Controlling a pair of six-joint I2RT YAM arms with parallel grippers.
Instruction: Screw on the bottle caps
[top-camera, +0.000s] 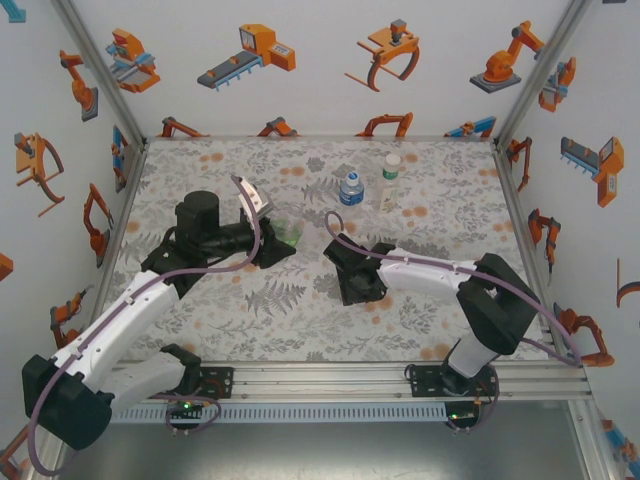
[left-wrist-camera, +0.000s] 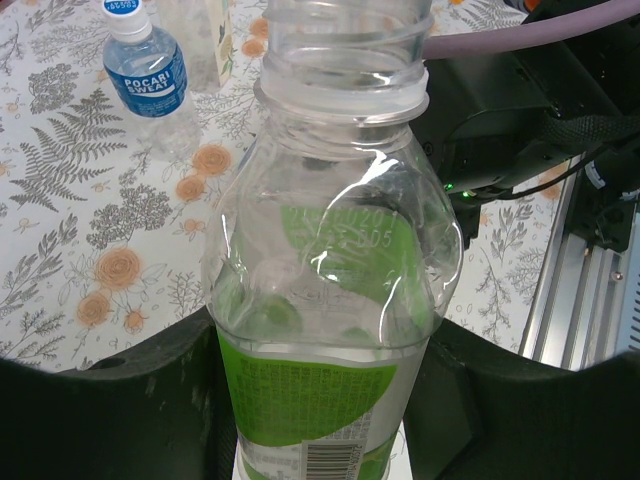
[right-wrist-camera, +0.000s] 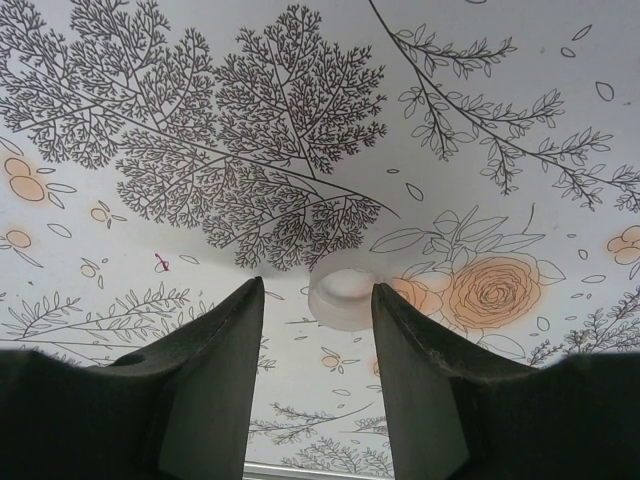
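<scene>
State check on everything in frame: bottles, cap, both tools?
green-labelled bottle: uncapped, gripped.
blue-labelled bottle: capped, standing.
slim bottle: standing, looks capped.
loose cap: on table, not gripped.
left tool: shut on green-labelled bottle.
right tool: open, astride loose cap.

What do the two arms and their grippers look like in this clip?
Both the left arm and right arm have white links with black joints and a mauve cable running along each. The left gripper and right gripper are black; the right's matte fingers taper.
</scene>
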